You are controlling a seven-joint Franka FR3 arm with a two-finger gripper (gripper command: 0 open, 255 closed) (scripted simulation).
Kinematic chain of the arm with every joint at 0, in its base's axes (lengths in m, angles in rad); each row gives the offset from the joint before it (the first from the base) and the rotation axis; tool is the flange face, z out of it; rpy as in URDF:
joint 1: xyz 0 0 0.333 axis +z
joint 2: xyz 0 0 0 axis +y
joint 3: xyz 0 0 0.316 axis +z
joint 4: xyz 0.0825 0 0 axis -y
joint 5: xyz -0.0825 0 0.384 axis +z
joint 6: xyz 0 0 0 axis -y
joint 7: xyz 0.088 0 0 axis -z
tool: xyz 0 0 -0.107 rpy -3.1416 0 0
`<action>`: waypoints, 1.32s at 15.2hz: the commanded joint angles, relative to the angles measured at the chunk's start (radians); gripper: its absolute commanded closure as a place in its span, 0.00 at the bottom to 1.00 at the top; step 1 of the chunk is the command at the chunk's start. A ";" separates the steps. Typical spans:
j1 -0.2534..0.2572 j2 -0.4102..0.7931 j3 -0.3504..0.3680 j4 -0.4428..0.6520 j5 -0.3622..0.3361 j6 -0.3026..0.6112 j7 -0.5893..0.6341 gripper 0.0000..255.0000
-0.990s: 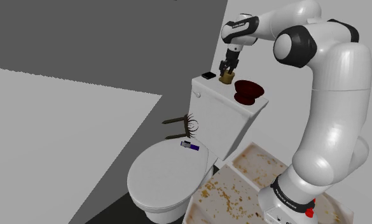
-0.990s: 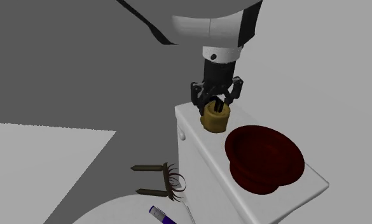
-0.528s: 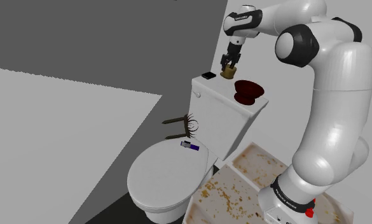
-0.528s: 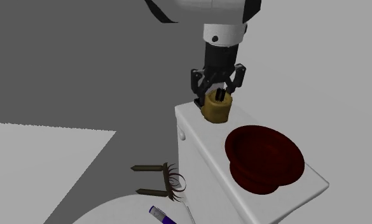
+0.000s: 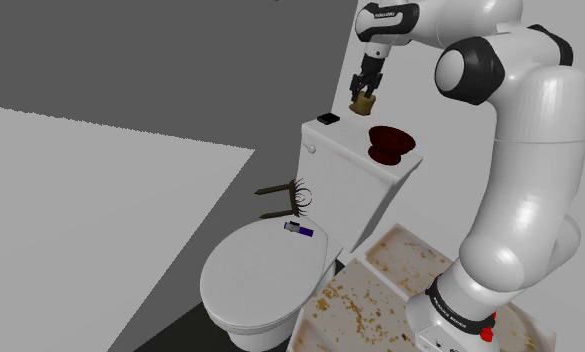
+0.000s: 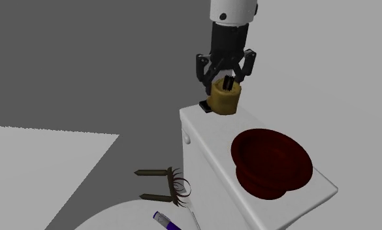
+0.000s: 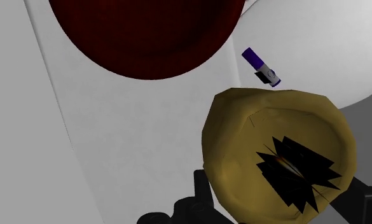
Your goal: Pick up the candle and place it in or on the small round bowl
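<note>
The candle (image 5: pixel 361 104), a squat tan cylinder with a dark wick, hangs in the air above the white toilet tank lid (image 5: pixel 340 140). My black gripper (image 5: pixel 363 95) is shut on it from above, its fingers clasping the top rim. In the second exterior view the candle (image 6: pixel 224 98) hangs under the gripper (image 6: pixel 226 80), above the lid's far end. The small round bowl (image 5: pixel 391 142), dark red, stands on the lid nearer the arm's base. In the wrist view the candle (image 7: pixel 280 153) sits between the fingers, and the bowl (image 7: pixel 146 32) lies beyond it.
A small black object (image 5: pixel 327 118) lies at the lid's far corner. A dark bristly brush (image 5: pixel 295 197) sticks out beside the tank. A purple tube (image 5: pixel 298 229) rests on the closed toilet seat (image 5: pixel 260 275). The speckled stand (image 5: pixel 380 290) is at the lower right.
The gripper has risen with the candle in it, lifting it off the tank lid. The bowl and the other things have not moved.
</note>
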 commanded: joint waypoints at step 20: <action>-0.069 -0.275 -0.079 -0.437 -0.062 0.168 -0.180 1.00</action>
